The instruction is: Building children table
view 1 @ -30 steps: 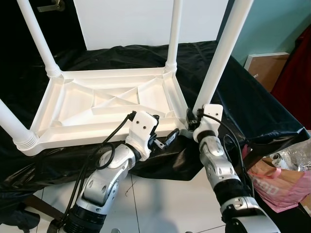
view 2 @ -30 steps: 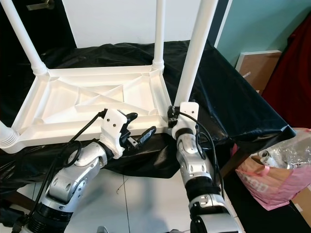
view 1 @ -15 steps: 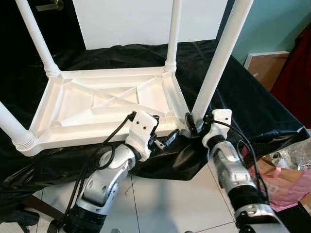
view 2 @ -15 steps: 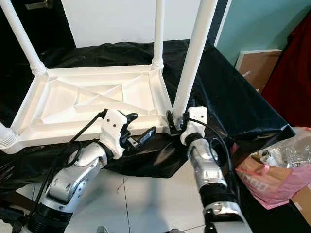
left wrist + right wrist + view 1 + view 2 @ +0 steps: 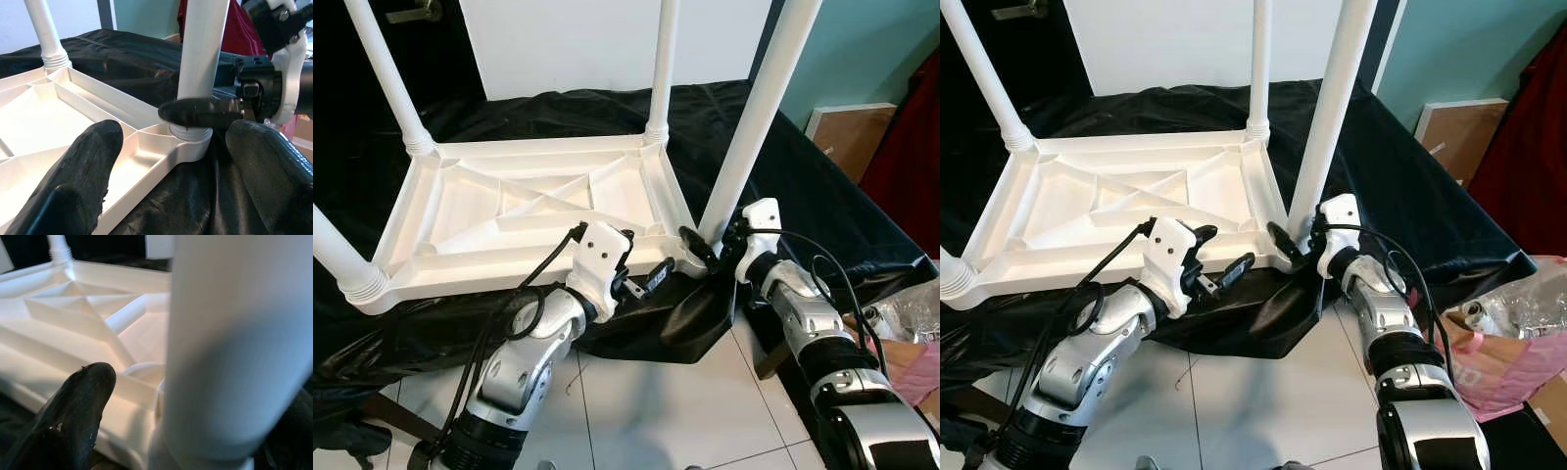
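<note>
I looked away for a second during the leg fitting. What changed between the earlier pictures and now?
The right gripper swung its wrist out to the robot's right, its fingers staying around the base of the near right leg. The left gripper stayed open by the upturned table top, which did not move.

text: none legible | labels: none | brands: none | numbers: none | signs: none
</note>
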You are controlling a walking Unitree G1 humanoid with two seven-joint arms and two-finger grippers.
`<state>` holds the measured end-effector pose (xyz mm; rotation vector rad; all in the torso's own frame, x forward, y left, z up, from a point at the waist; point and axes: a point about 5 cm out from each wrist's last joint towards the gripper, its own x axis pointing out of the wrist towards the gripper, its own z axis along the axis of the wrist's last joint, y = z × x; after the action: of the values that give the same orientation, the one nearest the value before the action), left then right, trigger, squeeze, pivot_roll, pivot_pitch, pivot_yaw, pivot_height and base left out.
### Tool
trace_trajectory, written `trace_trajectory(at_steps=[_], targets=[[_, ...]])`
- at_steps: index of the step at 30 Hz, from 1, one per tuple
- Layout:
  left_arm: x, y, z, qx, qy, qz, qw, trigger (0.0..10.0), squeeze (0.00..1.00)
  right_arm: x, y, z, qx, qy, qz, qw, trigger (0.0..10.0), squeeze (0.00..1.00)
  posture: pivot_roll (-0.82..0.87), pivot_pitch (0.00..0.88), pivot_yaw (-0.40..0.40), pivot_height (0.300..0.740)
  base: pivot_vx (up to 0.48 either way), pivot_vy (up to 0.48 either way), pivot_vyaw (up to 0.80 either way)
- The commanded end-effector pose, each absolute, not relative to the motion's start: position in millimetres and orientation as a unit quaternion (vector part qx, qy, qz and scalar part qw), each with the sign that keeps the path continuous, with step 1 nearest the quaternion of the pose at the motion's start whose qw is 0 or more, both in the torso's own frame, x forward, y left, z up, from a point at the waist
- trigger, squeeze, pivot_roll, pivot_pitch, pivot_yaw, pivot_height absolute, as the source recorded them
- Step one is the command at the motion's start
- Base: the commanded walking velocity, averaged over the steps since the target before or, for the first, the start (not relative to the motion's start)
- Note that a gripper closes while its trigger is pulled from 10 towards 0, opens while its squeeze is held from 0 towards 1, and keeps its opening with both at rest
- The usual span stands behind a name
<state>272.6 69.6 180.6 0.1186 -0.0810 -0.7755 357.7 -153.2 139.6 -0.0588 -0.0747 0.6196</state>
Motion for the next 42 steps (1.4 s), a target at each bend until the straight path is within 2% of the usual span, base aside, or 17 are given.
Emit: trace_trajectory(at_steps=[1, 3, 4, 6, 7, 19, 20, 21, 22, 23, 30, 36, 42], targets=[[271.8, 66.8, 180.3, 0.057, -0.038, -0.394, 0.916, 10.0, 0.00, 358.9, -151.3, 137.5, -0.036, -0.029, 0.321, 0.946, 10.0, 0.00, 0.00, 0.053, -0.036, 0.740, 0.000, 0.000, 0.00], [271.8, 66.8, 180.5, 0.057, -0.038, -0.394, 0.917, 10.0, 0.00, 360.0, -149.9, 137.8, -0.039, -0.028, 0.328, 0.944, 10.0, 0.00, 0.00, 0.053, -0.036, 0.740, 0.000, 0.000, 0.00], [272.0, 66.7, 181.1, 0.057, -0.040, -0.393, 0.917, 10.0, 0.00, 362.5, -148.7, 136.7, -0.045, -0.021, 0.331, 0.942, 7.3, 0.00, 0.00, 0.050, -0.040, 0.740, 0.000, 0.000, 0.00], [272.1, 66.7, 181.3, 0.057, -0.040, -0.393, 0.917, 10.0, 0.00, 363.2, -149.0, 135.9, -0.047, -0.018, 0.330, 0.943, 7.3, 0.00, 0.00, 0.050, -0.040, 0.740, 0.000, 0.000, 0.00], [271.9, 67.2, 181.3, 0.057, -0.041, -0.391, 0.918, 10.0, 0.00, 363.3, -150.3, 134.1, -0.048, -0.014, 0.328, 0.943, 0.0, 0.00, 0.00, 0.050, -0.041, 0.740, 0.000, 0.000, 0.00], [271.5, 67.9, 181.2, 0.057, -0.040, -0.391, 0.918, 10.0, 0.00, 359.4, -162.3, 119.7, -0.030, 0.011, 0.308, 0.951, 0.0, 0.00, 0.00, 0.053, -0.037, 0.740, 0.000, 0.000, 0.00], [271.6, 67.6, 181.2, 0.058, -0.040, -0.392, 0.917, 10.0, 0.00, 359.1, -162.8, 118.8, -0.027, 0.012, 0.305, 0.952, 1.3, 0.00, 0.00, 0.053, -0.037, 0.740, 0.000, 0.000, 0.00], [271.8, 67.4, 181.2, 0.058, -0.040, -0.392, 0.917, 10.0, 0.00, 359.1, -163.1, 117.9, -0.024, 0.013, 0.301, 0.953, 4.4, 0.00, 0.00, 0.053, -0.037, 0.740, 0.000, 0.000, 0.00], [271.8, 67.4, 181.2, 0.058, -0.040, -0.392, 0.917, 10.0, 0.00, 359.1, -163.1, 117.9, -0.024, 0.013, 0.301, 0.953, 4.4, 0.00, 0.00, 0.053, -0.037, 0.740, 0.000, 0.000, 0.00], [271.6, 67.4, 181.2, 0.058, -0.039, -0.393, 0.917, 10.0, 0.00, 359.0, -162.7, 117.3, -0.020, 0.012, 0.298, 0.954, 10.0, 0.00, -0.01, 0.055, -0.032, 0.740, 0.000, 0.000, 0.00], [271.0, 66.6, 180.9, 0.057, -0.039, -0.395, 0.916, 10.0, 0.00, 358.8, -159.8, 109.1, -0.011, 0.025, 0.251, 0.968, 10.0, 0.00, -0.01, 0.057, -0.036, 0.740, 0.000, 0.000, 0.00], [269.7, 64.3, 180.0, 0.055, -0.038, -0.397, 0.915, 10.0, 0.00, 355.0, -151.6, 95.1, 0.010, 0.048, 0.172, 0.984, 10.0, 0.00, -0.01, 0.054, -0.039, 0.740, 0.000, 0.000, 0.00], [269.1, 64.5, 179.6, 0.055, -0.038, -0.398, 0.915, 10.0, 0.00, 354.1, -148.0, 92.9, 0.030, 0.049, 0.138, 0.989, 10.0, 0.00, 0.00, 0.049, -0.038, 0.740, 0.000, 0.000, 0.00]])
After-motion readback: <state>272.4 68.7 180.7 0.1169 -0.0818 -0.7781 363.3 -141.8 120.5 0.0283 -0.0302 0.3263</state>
